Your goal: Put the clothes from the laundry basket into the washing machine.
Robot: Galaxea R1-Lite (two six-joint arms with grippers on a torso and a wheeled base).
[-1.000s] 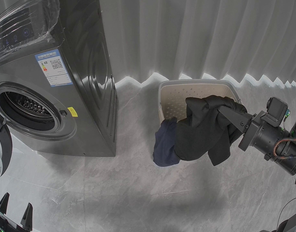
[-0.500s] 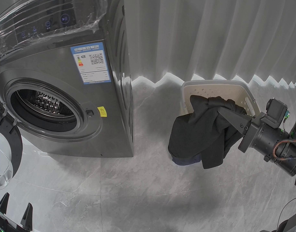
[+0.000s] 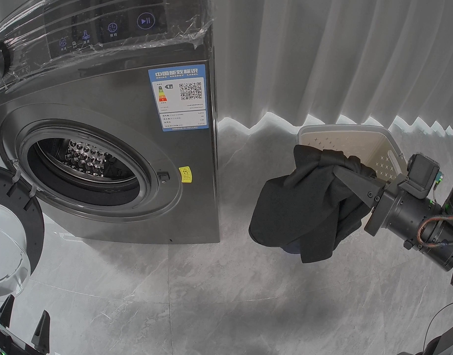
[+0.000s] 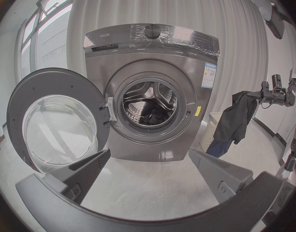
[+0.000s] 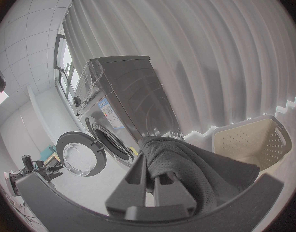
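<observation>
Right gripper (image 3: 339, 168): clenched on black garment (image 3: 300, 208), hanging beside the laundry basket (image 3: 354, 141).
Left gripper (image 4: 148, 165): fingers spread, empty.
Washing machine (image 3: 113, 94): left, door open.

A staged laundry room is suggested by a film-wrapped washing machine (image 3: 113, 124), a laundry basket (image 3: 349, 141), pale curtains (image 3: 335, 45) and a grey tiled floor (image 3: 236, 297).

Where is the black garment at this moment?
Head view, right side: the black garment hangs from the right gripper, in front of the laundry basket, right of the washing machine.
</observation>
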